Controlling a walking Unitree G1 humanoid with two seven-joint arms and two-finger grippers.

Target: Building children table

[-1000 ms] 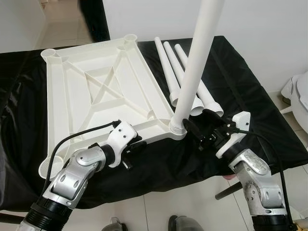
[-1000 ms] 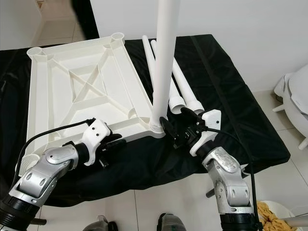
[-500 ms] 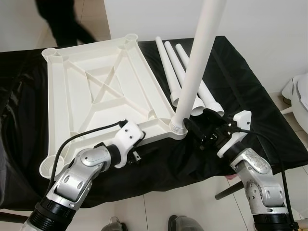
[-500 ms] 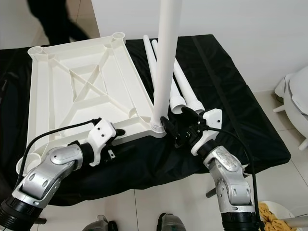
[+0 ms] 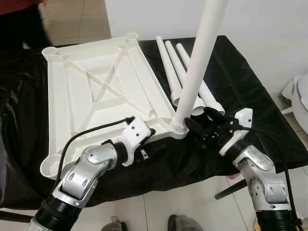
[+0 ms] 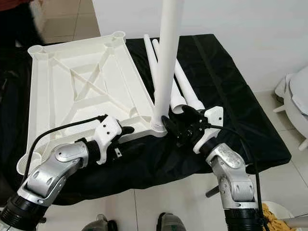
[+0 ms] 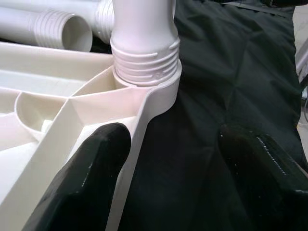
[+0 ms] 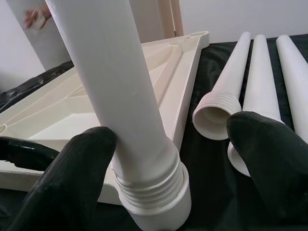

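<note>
Now right tool [image 6: 179,126] open around upright leg [image 6: 168,62] at tabletop [image 6: 77,86] corner, left tool [image 6: 126,139] open at 9 o'clock.

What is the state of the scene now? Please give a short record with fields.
surface: black cloth
tabletop: white tabletop, upside down, ribs up
standing leg: white leg upright in the near right corner socket
loose legs: three loose legs lying beside the tabletop
left end effector: open, astride the tabletop's near edge
right end effector: open around the standing leg's base
</note>
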